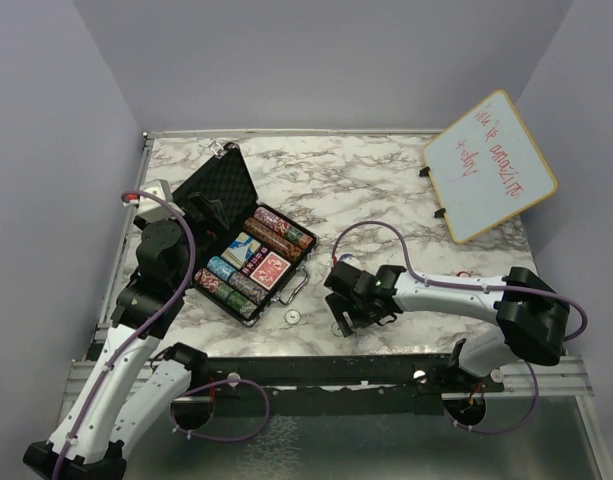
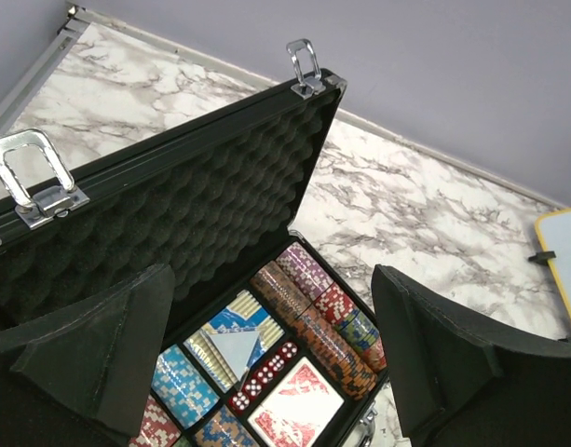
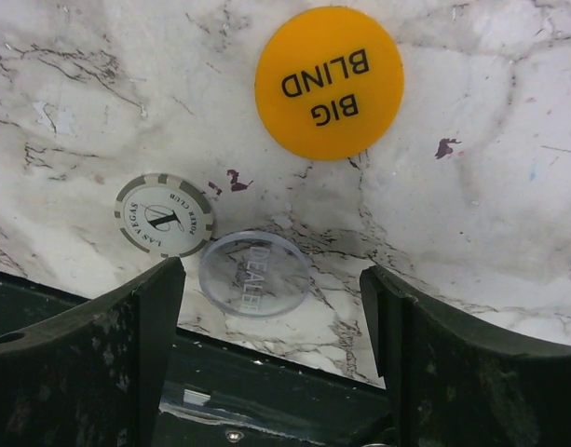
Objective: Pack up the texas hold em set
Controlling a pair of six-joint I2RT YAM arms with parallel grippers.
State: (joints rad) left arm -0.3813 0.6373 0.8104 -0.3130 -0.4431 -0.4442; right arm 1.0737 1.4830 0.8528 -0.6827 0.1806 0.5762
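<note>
The black case point(image 1: 248, 262) lies open at the table's left, its foam-lined lid point(image 2: 173, 205) raised. Inside are striped chip stacks point(image 2: 318, 312), red dice point(image 2: 266, 372), a red deck point(image 2: 299, 410) and a blue deck point(image 2: 231, 337). My left gripper point(image 2: 274, 284) is open and empty, above the case by the lid point(image 1: 208, 210). My right gripper point(image 3: 271, 284) is open and empty, low over the table near its front edge point(image 1: 346, 310). Between its fingers lies a clear DEALER button point(image 3: 254, 273). Beside that are a white Las Vegas chip point(image 3: 164, 214) and a yellow BIG BLIND button point(image 3: 329, 82).
A wood-framed whiteboard point(image 1: 489, 165) leans at the back right and shows at the right edge of the left wrist view point(image 2: 564, 261). One loose chip point(image 1: 292, 316) lies by the case's handle. The dark front rail point(image 3: 266, 391) runs close to my right fingers.
</note>
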